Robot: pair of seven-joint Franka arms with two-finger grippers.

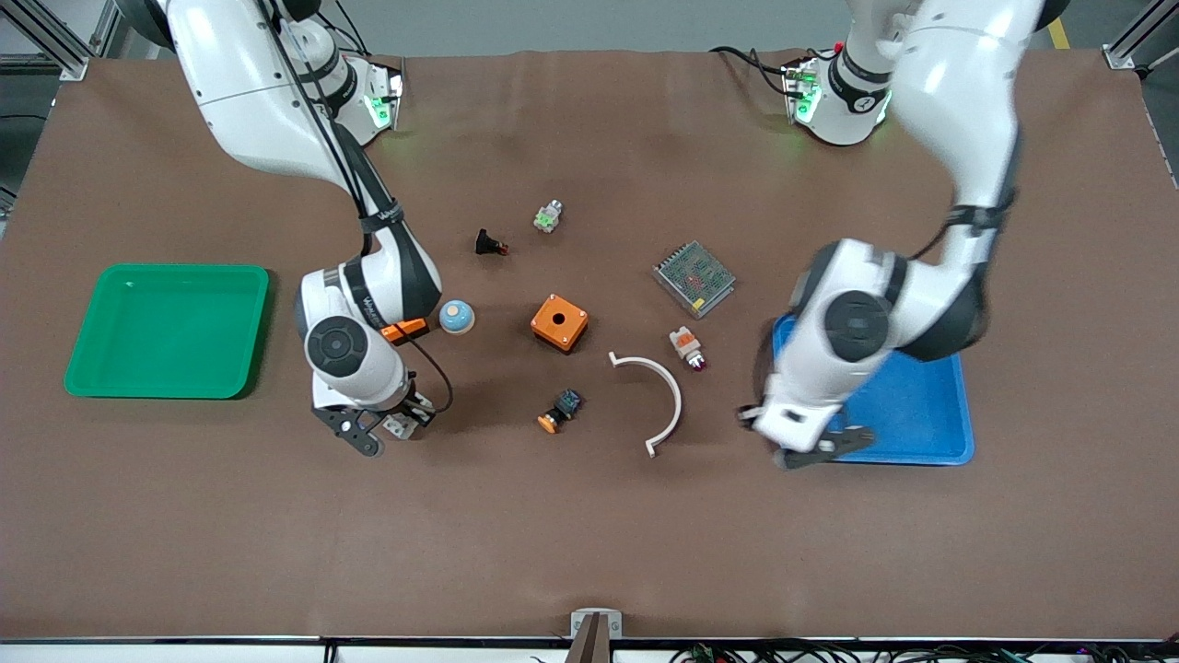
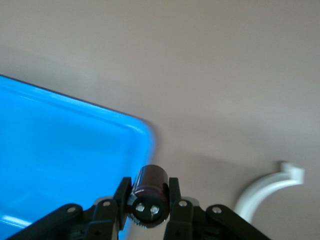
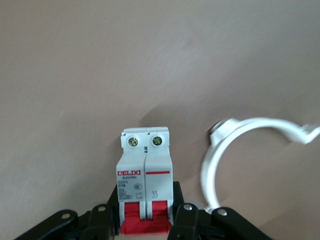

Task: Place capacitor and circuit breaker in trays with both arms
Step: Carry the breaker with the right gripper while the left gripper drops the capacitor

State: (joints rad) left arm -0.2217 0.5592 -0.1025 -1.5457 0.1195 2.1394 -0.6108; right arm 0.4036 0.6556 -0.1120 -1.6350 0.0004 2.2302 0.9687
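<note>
My left gripper (image 1: 818, 448) is shut on the capacitor (image 2: 148, 192), a small dark shiny cylinder held between the fingers with its two metal pins facing the wrist camera. It hangs over the corner of the blue tray (image 1: 921, 405) nearest the table's middle; the tray also shows in the left wrist view (image 2: 60, 150). My right gripper (image 1: 385, 429) is shut on the circuit breaker (image 3: 145, 170), a white-grey block with red toggles, held low over bare table between the green tray (image 1: 166, 330) and the black-and-blue button (image 1: 560, 411). The breaker also shows in the front view (image 1: 402, 424).
A white curved clip (image 1: 659, 396) lies between the two grippers. An orange box (image 1: 559, 322), a blue-white dome (image 1: 456, 316), an indicator lamp (image 1: 687, 347), a metal mesh unit (image 1: 694, 278), a black push-button (image 1: 489, 244) and a small green-white part (image 1: 548, 216) lie mid-table.
</note>
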